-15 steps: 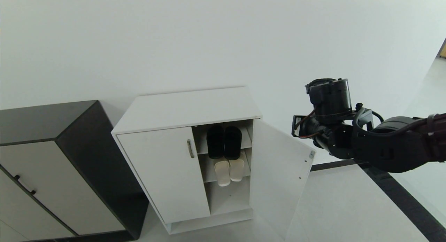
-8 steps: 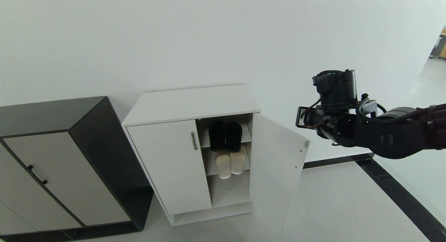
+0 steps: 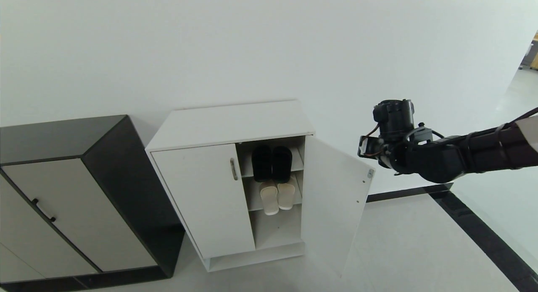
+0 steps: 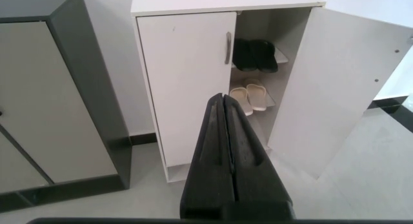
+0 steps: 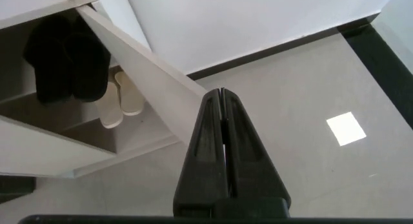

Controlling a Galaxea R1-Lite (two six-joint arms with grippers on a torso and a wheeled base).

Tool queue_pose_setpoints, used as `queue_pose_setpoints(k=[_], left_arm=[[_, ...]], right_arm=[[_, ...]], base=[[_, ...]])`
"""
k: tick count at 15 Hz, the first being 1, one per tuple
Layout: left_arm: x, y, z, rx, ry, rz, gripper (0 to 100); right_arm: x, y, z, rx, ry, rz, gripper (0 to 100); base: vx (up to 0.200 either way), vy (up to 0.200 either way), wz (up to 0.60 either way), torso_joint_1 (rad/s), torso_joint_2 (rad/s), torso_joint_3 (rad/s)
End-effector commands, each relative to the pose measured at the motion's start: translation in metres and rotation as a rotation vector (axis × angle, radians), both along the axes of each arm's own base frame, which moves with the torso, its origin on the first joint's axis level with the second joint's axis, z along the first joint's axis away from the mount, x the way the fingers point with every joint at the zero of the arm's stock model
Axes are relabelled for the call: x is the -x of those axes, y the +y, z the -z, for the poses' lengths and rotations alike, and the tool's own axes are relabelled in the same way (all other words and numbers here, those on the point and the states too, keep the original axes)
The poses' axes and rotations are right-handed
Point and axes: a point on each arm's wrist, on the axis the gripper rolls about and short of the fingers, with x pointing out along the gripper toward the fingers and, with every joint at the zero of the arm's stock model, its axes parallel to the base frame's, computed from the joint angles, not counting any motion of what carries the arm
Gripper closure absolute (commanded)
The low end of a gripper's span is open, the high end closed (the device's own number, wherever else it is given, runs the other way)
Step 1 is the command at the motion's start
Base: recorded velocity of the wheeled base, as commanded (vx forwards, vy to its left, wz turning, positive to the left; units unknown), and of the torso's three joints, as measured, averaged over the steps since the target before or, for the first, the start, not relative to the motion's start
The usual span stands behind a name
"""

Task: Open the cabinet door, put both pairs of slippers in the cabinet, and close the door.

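The white cabinet (image 3: 229, 124) stands against the wall with its right door (image 3: 332, 199) swung open and its left door (image 3: 206, 199) closed. A black pair of slippers (image 3: 272, 163) lies on the top shelf and a white pair (image 3: 277, 195) on the shelf below. My right gripper (image 3: 365, 151) hangs just right of the open door's upper outer corner, apart from it; in the right wrist view it (image 5: 221, 95) is shut and empty, above the door (image 5: 148, 75). My left gripper (image 4: 222, 98) is shut and empty, out in front of the cabinet (image 4: 187, 75).
A black cabinet with pale doors (image 3: 63, 136) stands close to the white cabinet's left side. A black floor stripe (image 3: 483, 233) runs along the wall and toward the right. Open floor lies in front and to the right of the open door.
The camera shifted at first, then held. My right arm has stretched farther out and dropped a little, closer to the open door's outer edge. The door and slippers have stayed put.
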Motion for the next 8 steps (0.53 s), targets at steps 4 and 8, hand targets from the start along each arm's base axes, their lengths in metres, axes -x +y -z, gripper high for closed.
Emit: queue_pose_setpoints(k=[4, 8], left_arm=[[0.0, 0.0, 0.0, 0.0, 0.0, -0.001, 100], [0.0, 0.0, 0.0, 0.0, 0.0, -0.001, 100]], right_arm=[[-0.032, 0.0, 0.044, 0.001, 0.04, -0.003, 100], [-0.039, 0.0, 0.053, -0.014, 0.019, -0.011, 100]], base=[[0.0, 0.0, 0.0, 0.0, 0.0, 0.0], [0.0, 0.0, 0.0, 0.0, 0.0, 0.0]])
